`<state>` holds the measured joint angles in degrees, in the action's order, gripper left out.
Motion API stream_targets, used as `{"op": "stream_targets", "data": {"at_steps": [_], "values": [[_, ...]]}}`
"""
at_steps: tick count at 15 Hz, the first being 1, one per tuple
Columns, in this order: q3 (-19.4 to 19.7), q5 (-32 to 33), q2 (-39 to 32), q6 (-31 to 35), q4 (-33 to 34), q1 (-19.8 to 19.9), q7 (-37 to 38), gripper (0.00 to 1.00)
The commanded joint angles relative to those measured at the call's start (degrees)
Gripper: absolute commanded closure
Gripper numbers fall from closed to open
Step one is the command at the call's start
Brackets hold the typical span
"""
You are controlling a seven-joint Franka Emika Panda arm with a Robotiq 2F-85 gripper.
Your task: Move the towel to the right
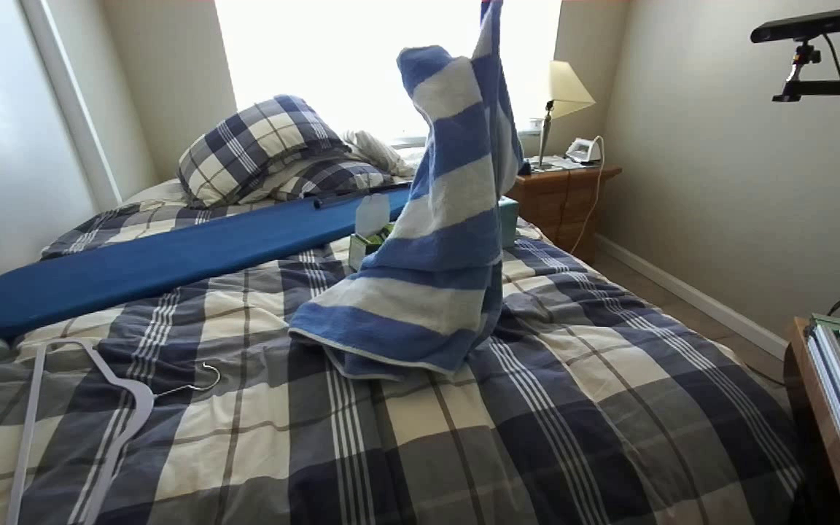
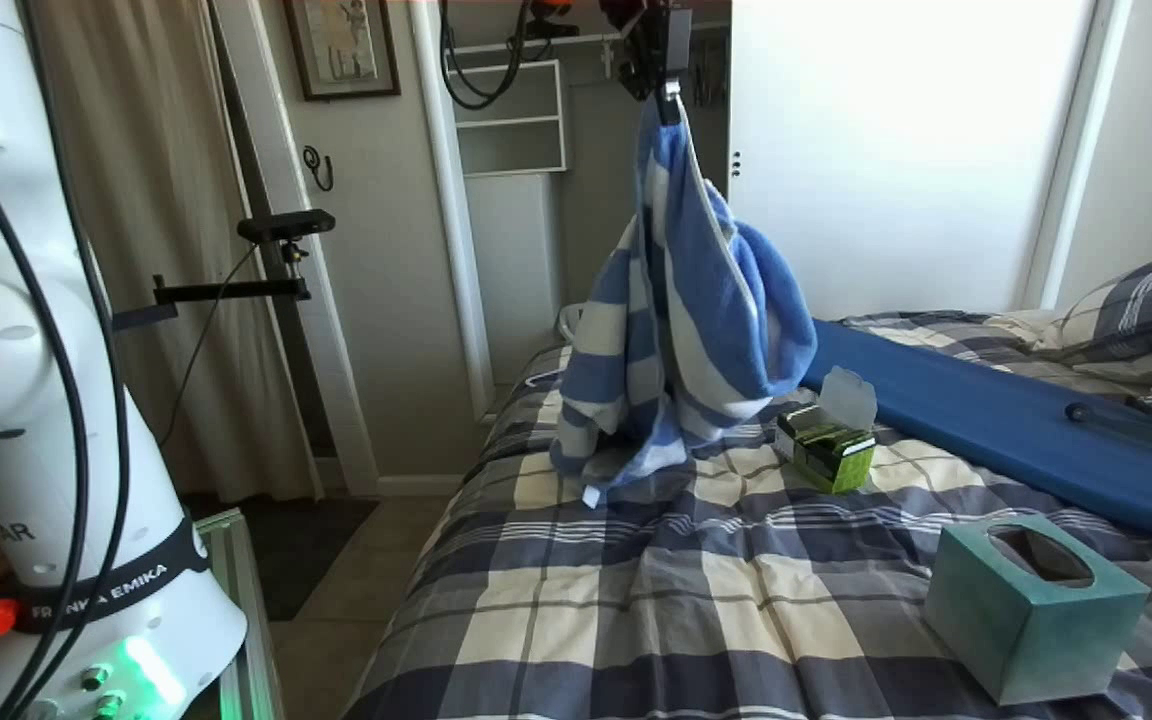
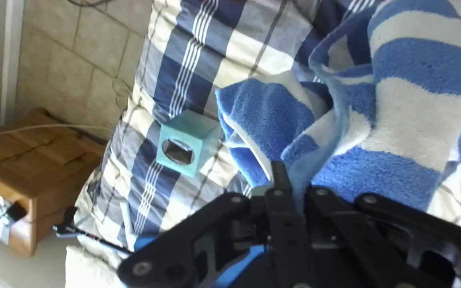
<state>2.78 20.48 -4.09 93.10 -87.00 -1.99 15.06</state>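
Note:
The blue-and-white striped towel hangs from above in both exterior views (image 1: 449,182) (image 2: 696,310). Its lower end rests on or hangs just over the plaid bedcover (image 1: 420,430). My gripper (image 2: 671,108) is at the top of the towel, high above the bed, in an exterior view. In the wrist view the fingers (image 3: 297,192) are closed on a bunched edge of the towel (image 3: 406,120). The right fingertip is partly hidden by the cloth. The gripper is out of the frame in the exterior view with the hanger.
A teal tissue box (image 2: 1036,620) and an open green box (image 2: 831,440) stand on the bed near the towel. A blue ironing board (image 1: 194,255) lies across the bed. A grey hanger (image 1: 139,401) lies in front. A wooden nightstand (image 1: 566,197) holds a lamp (image 1: 566,87).

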Motion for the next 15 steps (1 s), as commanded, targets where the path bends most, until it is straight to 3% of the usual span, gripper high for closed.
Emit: {"op": "stream_targets", "data": {"at_steps": [1,4,9,10,15], "values": [[-1.9,1.4,-0.1,4.5,5.4,-0.3,-2.2,0.99],[-2.6,-3.6,-1.6,8.8,10.1,-0.1,-0.4,0.99],[-2.7,-19.3,-7.3,12.9,17.7,0.9,-4.2,0.99],[-2.4,-14.1,-3.7,11.7,12.3,-0.2,-1.6,0.96],[-2.4,-17.5,-6.9,12.9,15.5,0.2,-2.8,0.96]]}}
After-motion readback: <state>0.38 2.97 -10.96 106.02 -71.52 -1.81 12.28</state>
